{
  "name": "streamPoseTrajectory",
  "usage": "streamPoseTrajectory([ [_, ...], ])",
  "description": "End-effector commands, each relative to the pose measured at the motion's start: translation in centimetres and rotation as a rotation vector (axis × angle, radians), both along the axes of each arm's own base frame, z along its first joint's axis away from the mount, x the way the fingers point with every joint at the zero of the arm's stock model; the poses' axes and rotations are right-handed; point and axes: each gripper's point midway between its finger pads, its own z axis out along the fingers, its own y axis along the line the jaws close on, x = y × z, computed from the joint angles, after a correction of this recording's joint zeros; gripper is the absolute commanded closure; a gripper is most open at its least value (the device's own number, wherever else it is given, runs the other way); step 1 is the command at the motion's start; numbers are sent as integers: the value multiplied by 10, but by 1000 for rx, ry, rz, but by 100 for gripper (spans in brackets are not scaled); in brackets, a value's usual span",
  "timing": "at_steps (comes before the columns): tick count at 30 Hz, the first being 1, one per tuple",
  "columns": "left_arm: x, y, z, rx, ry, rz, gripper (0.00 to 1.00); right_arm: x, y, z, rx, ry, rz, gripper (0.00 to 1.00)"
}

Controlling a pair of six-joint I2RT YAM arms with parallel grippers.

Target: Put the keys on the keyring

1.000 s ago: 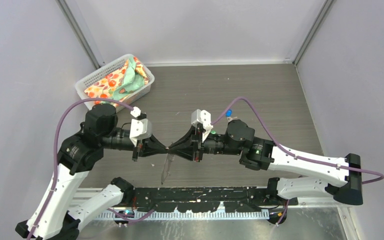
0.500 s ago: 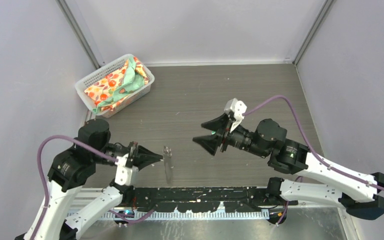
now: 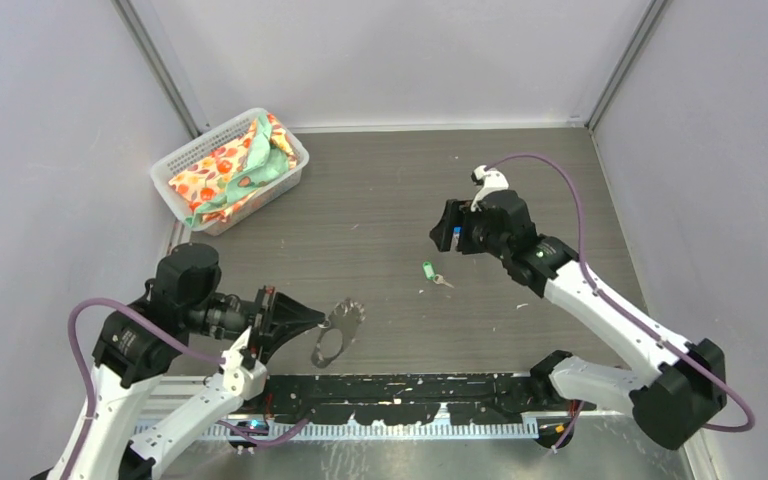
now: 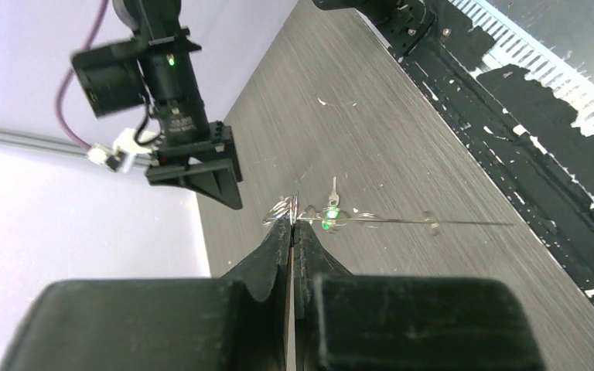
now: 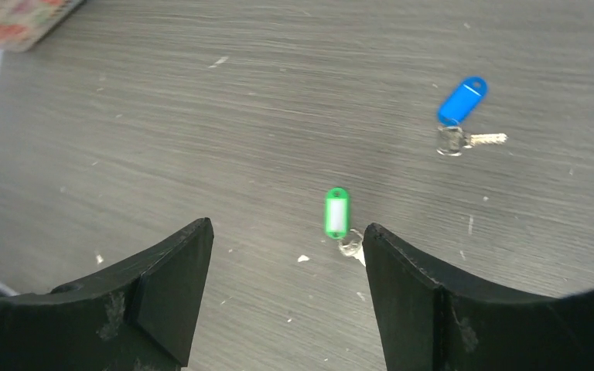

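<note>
The dark grey table (image 3: 380, 190) has a white basket (image 3: 203, 140) full of bright cloth (image 3: 230, 165) at its far left corner. A key with a green tag (image 3: 429, 270) lies near the middle. A key with a blue tag (image 5: 461, 102) lies a bit farther away and to the right, not touching it.

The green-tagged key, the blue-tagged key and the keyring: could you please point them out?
green-tagged key (image 5: 337, 212), right wrist view, on its green tag.
blue-tagged key (image 5: 462, 100), right wrist view, on its blue tag.
keyring (image 3: 350, 313), top external view, on its beaded end.
</note>
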Motion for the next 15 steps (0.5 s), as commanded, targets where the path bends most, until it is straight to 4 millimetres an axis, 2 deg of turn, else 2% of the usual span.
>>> streamPoseTrajectory([
  [1,-10,0,12,-43,-71,-52,100,24,-4,-16,77,89,-53,23],
  [8,-11,-2,2,-27,118,-18,100,67,-16,-76,-95,209,-102,23],
  [11,-12,-4,1,-35,180,-13,100,78,-20,-94,-156,228,-116,26],
  [13,-8,-7,2,-44,221,6,100,74,-12,-92,-135,241,-68,29],
  [15,-4,-9,1,-42,263,30,100,58,12,-65,-32,172,59,33],
])
